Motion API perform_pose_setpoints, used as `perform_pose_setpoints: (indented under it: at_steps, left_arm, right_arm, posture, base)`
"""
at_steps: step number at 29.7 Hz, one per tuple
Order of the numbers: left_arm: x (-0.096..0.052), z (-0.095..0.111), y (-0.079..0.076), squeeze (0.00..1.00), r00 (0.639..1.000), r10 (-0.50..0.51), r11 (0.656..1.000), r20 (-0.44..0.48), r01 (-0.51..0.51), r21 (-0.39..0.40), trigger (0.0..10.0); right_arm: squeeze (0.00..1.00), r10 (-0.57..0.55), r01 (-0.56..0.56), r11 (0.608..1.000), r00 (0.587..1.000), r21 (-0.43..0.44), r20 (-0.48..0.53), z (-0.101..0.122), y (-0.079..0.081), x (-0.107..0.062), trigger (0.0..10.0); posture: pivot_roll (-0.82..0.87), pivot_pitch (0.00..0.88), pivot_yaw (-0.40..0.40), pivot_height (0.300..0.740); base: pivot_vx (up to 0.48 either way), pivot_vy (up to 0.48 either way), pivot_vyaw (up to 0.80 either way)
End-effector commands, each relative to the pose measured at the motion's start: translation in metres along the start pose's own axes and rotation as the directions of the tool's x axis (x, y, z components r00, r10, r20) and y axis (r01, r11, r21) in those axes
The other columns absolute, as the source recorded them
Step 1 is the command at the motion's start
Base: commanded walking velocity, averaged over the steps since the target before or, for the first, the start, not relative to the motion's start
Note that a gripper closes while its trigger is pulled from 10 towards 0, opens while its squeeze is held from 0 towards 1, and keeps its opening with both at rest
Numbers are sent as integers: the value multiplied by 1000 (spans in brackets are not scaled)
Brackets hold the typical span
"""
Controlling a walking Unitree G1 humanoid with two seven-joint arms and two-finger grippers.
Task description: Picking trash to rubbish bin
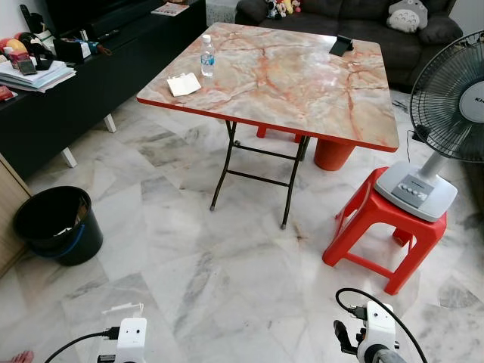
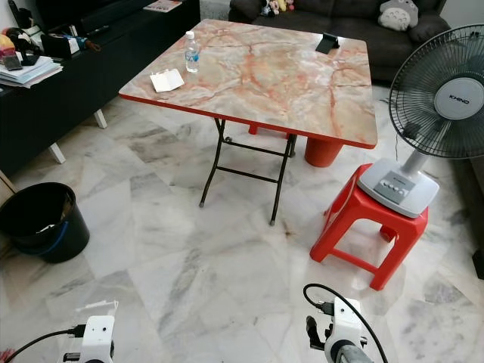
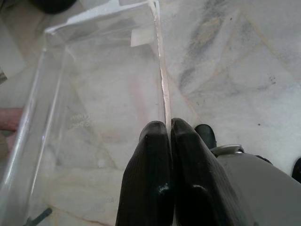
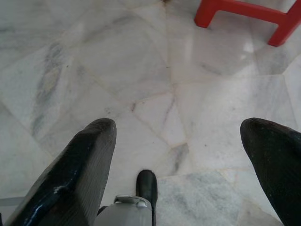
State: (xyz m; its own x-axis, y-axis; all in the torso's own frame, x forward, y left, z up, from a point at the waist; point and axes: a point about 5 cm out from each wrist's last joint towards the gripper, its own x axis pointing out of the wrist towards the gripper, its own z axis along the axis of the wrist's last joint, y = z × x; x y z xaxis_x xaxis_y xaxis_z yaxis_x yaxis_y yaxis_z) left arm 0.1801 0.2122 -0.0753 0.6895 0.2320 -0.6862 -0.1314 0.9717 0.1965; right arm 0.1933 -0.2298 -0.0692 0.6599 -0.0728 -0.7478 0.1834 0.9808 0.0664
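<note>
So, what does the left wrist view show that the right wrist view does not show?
Left wrist view alone: the left gripper, its two black fingers shut on the thin wall of a clear rectangular plastic container. Right wrist view alone: the right gripper, fingers wide open and holding nothing, and the legs of the red plastic stool. Shared: the white marble floor with grey veins.
</note>
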Motion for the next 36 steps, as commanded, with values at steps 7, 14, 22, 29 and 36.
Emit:
perform_pose_setpoints:
  at_steps: [7, 14, 22, 29, 36]
  left_arm:
    - [-5, -13, 12, 0, 998, 55, 998, -13, -55, -12, 10000]
    - [-7, -16, 34, 0, 983, 183, 970, -17, -183, -161, 10000]
    - [-15, -35, 43, 0, 986, 154, 986, -68, -158, -54, 10000]
    - [-16, -34, 55, 0, 979, 197, 979, -44, -199, -47, 10000]
    - [-24, -43, 78, 0, 956, 288, 955, -62, -292, -51, 10000]
  right_arm:
    - [0, -3, 3, 1000, 1000, 18, 8, 1, 0, 0, 10000]
    - [0, -3, 3, 1000, 1000, 15, 11, 0, 1, 0, 10000]
    - [0, 0, 0, 1000, 1000, 0, 6, -1, 3, 0, 10000]
    - [0, -2, 2, 1000, 1000, 0, 2, -2, 3, 0, 10000]
    - [0, -12, 12, 1000, 1000, 6, -1, -3, 1, 0, 10000]
  posture:
    - [9, 23, -48, 740]
    - [10, 15, -46, 740]
    - [12, 10, -40, 740]
    - [15, 8, -33, 740]
    - [30, 33, -37, 740]
  base:
    - [0, 0, 0]
    - [0, 0, 0]
    - [0, 0, 0]
    - [0, 0, 0]
    - [0, 0, 0]
